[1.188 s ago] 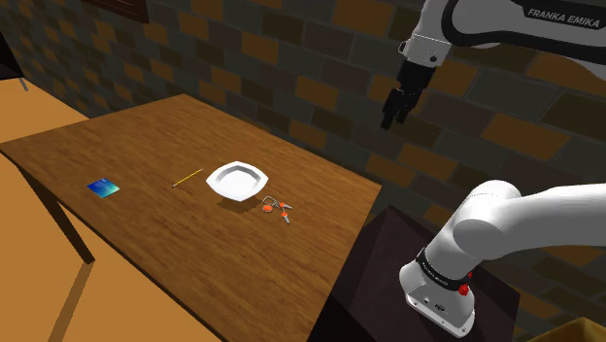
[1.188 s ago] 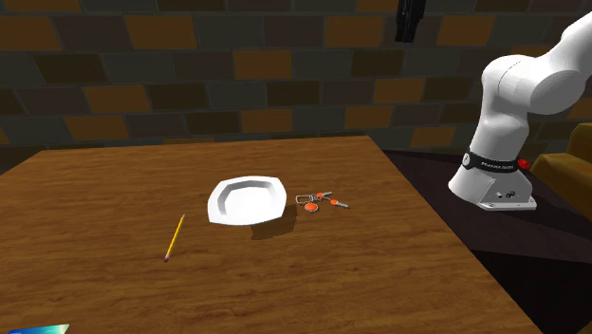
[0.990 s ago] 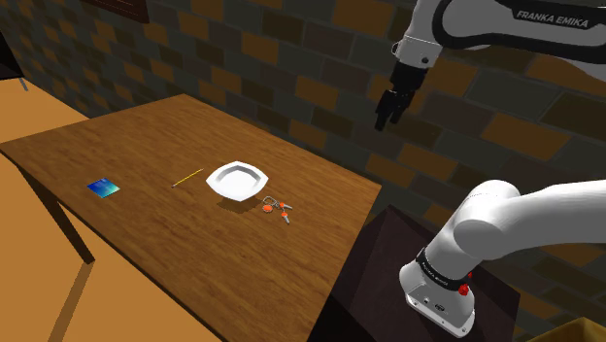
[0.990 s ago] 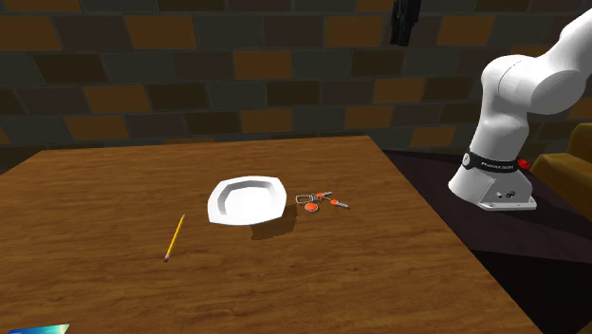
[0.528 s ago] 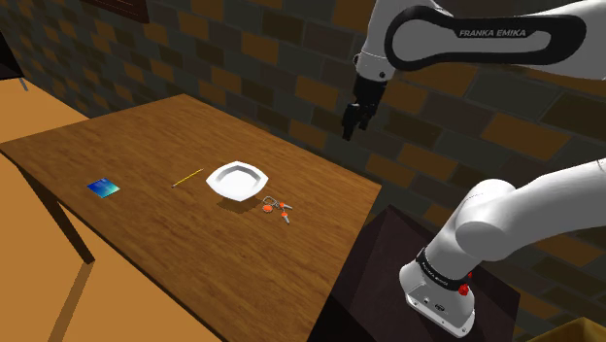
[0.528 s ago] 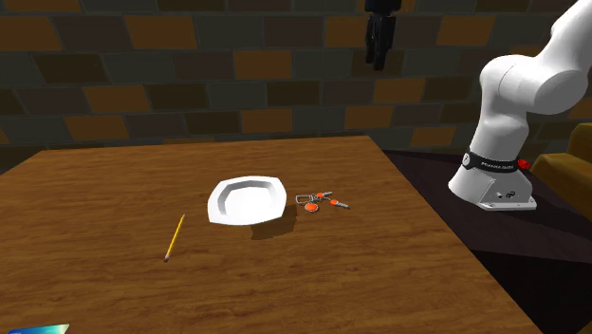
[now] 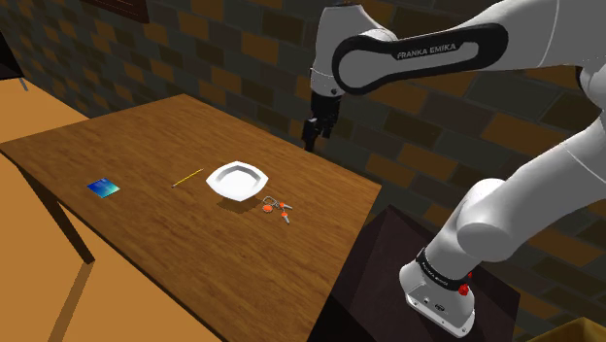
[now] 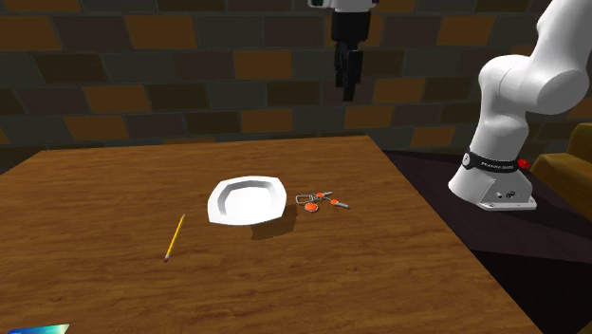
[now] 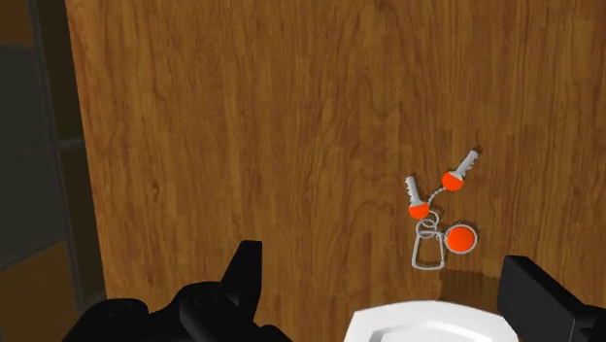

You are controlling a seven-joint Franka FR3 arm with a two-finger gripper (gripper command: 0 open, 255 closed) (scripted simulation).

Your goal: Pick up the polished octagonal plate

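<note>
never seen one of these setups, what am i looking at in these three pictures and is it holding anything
It is a white robot arm on a dark box, with a black two-fingered hand at its tip. One picture looks down from beside the base, one looks across the brown wooden table, and one comes from a camera on the hand itself, looking past its fingers. On the table lie a white octagonal plate, a bunch of keys with orange heads, a yellow pencil and a small blue card. The hand hangs open above the table and holds nothing.
</note>
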